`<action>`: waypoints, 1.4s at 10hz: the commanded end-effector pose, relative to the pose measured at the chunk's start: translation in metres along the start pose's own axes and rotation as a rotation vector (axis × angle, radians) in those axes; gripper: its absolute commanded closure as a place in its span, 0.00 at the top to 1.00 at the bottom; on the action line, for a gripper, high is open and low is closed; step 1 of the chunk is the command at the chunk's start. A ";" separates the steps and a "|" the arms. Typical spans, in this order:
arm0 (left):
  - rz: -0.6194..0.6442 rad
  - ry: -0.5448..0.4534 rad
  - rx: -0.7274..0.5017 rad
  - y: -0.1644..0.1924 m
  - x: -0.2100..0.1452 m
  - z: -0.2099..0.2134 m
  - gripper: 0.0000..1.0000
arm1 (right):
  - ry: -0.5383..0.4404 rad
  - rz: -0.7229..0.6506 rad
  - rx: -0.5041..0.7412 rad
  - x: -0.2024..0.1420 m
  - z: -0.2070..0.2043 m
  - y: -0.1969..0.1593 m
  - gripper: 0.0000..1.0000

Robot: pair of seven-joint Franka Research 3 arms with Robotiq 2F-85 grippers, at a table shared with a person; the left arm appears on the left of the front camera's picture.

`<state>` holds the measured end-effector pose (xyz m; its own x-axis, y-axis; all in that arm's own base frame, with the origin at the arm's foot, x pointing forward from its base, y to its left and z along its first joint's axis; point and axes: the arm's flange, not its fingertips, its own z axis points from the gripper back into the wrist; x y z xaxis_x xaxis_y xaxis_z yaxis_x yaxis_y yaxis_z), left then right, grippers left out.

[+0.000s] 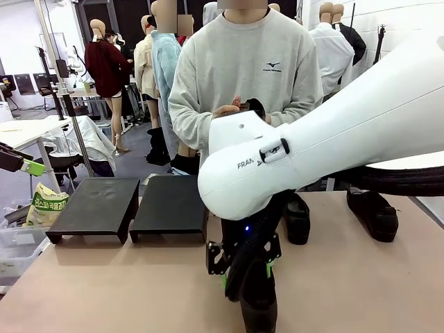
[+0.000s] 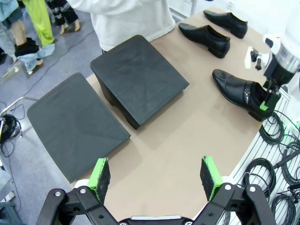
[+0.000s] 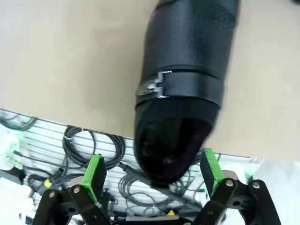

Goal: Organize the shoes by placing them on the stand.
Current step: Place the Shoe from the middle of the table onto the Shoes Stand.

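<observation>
Three black shoes lie on the tan table. The nearest shoe (image 3: 185, 89) has a strap with a metal buckle, and its heel sits between the fingers of my right gripper (image 3: 152, 168), which is open and straddles it from above. The same shoe (image 2: 239, 91) and right gripper (image 2: 268, 101) show in the left wrist view; in the front view that gripper (image 1: 246, 277) hangs over the shoe (image 1: 260, 312). Two more shoes (image 2: 206, 38) (image 2: 227, 21) lie farther off. Two black stands (image 2: 75, 124) (image 2: 138, 77) sit side by side with nothing on them. My left gripper (image 2: 154, 173) is open, high above the table.
A person (image 1: 243, 76) stands at the far side, hands held together at the chest. Black cables (image 2: 276, 159) lie coiled on a rail at the table's near edge. A green and white bag (image 1: 47, 205) sits off the table's left.
</observation>
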<state>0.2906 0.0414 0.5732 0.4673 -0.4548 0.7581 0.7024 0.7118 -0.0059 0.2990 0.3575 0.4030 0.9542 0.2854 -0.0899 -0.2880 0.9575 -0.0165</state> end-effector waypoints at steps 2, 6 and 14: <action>-0.003 0.003 -0.004 0.000 -0.001 0.000 1.00 | -0.008 0.038 0.058 -0.005 0.027 -0.082 1.00; -0.003 0.003 -0.004 0.000 -0.001 0.000 1.00 | -0.022 -0.069 0.119 -0.030 0.022 -0.219 1.00; 0.104 0.341 0.005 -0.155 0.049 -0.052 1.00 | -0.008 -0.249 0.146 -0.061 -0.008 -0.347 1.00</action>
<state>0.2385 -0.1032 0.5887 0.6214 -0.5088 0.5958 0.6388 0.7694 -0.0091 0.3414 0.0106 0.4261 0.9966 0.0159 -0.0807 -0.0078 0.9950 0.0997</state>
